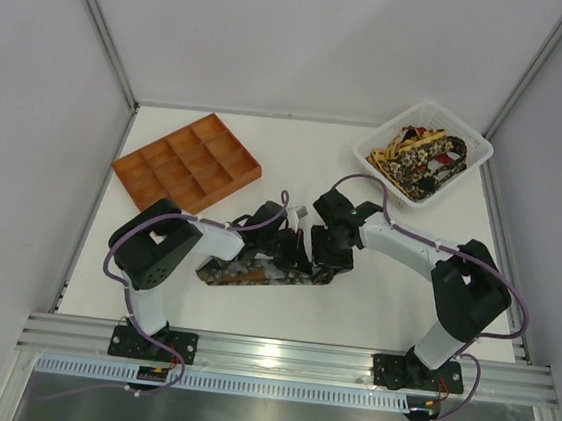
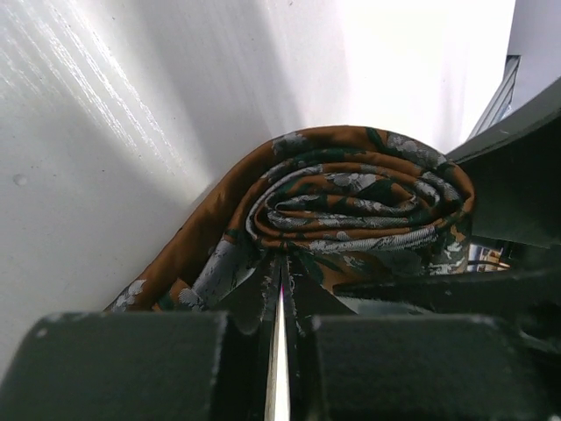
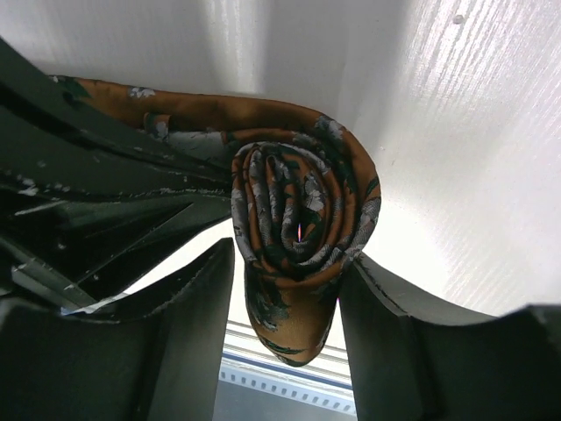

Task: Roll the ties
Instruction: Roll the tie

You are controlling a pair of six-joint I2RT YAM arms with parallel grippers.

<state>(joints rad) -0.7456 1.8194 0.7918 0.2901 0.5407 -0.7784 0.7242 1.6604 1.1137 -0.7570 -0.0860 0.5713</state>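
Note:
A brown-orange tie with grey and dark green flowers (image 1: 254,273) lies on the white table, its right end wound into a tight roll (image 2: 359,197). My left gripper (image 2: 285,263) is shut, with its tips at the roll's outer edge. My right gripper (image 3: 291,254) straddles the roll (image 3: 302,215) from the other side. Its jaws are open: the right finger (image 3: 386,307) touches the fabric, and the left finger (image 3: 188,307) stands a little off it. The top view shows both grippers meeting at the roll (image 1: 308,262). More ties (image 1: 419,163) lie heaped in the white basket.
The orange compartment tray (image 1: 187,164) sits at the back left. The white basket (image 1: 469,140) stands at the back right. The tie's unrolled length stretches left across the table toward the left arm's base. Grey walls enclose the table.

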